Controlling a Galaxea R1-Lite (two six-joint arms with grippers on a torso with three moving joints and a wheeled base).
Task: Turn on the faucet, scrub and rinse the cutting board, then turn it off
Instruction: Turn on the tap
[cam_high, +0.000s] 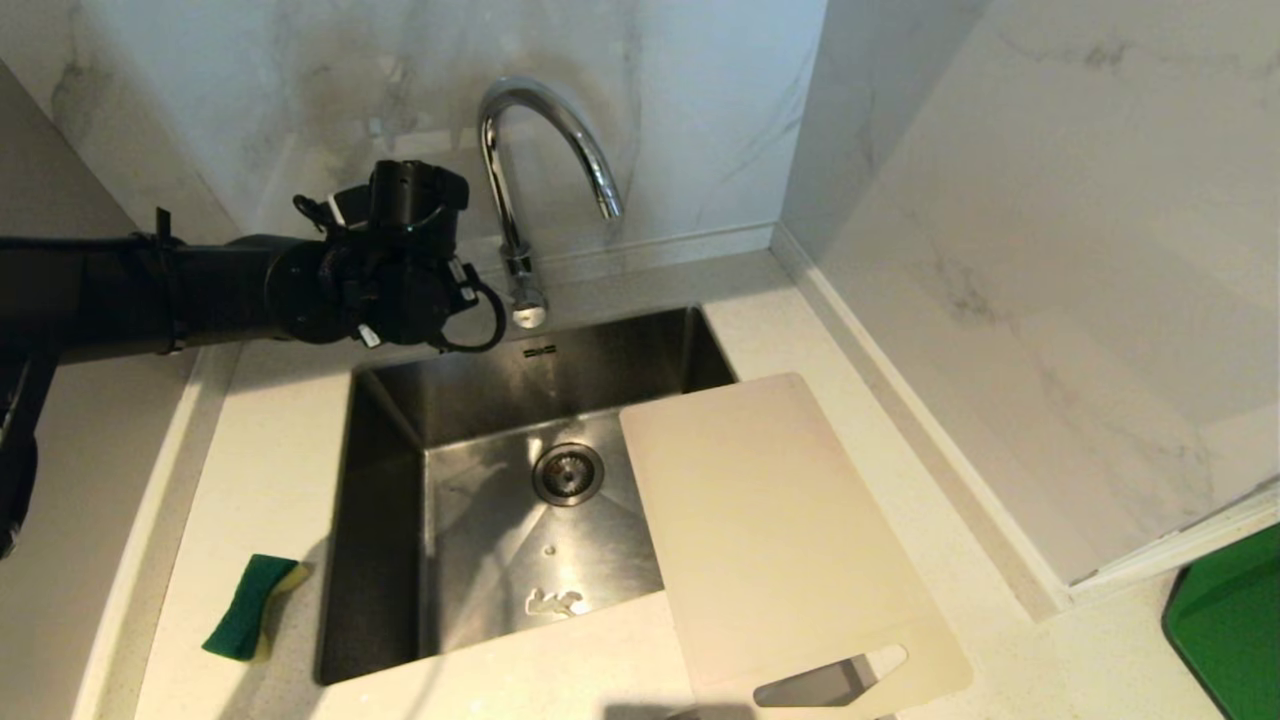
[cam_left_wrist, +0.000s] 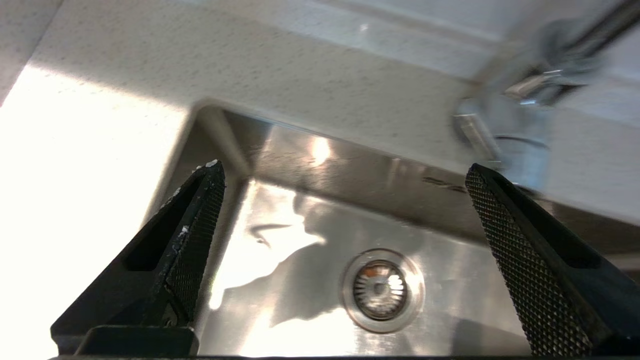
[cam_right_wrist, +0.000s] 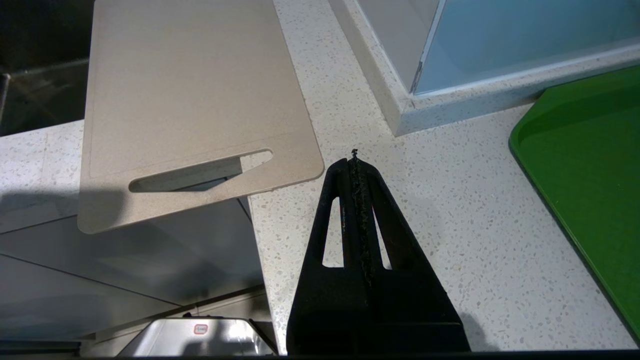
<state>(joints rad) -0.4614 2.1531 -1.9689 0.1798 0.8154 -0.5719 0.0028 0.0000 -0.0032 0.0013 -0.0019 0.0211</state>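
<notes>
From the head view I have the left gripper (cam_high: 470, 290) up at the back rim of the sink (cam_high: 400, 560), just beside the base of the faucet (cam_high: 520, 200), whose chrome spout arches over the basin with no water running that I can make out. The cutting board (cam_high: 770, 530) lies tilted across the right side of the sink, its far end over the basin and its handle-slot end jutting out past the countertop's front edge; a green and yellow sponge (cam_high: 250, 605) sits on the counter left of the sink, well apart from the board. In the left wrist view the two fingers (cam_left_wrist: 195, 240) stand wide apart with nothing between them, framing the drain (cam_left_wrist: 382, 290) below, and the faucet base with its small lever (cam_left_wrist: 530, 87) shows blurred off to one side, not yet between the pads. I judge the step in hand is opening the tap, so I would swing the wrist until that thin lever sits squarely between the pads, then nudge it gently rather than clamp hard, since it looks slim and slippery. In the right wrist view the right gripper (cam_right_wrist: 356, 165) has its fingers pressed together on nothing, parked over the speckled counter near the board's slot end, a green tray (cam_right_wrist: 590, 190) alongside.
</notes>
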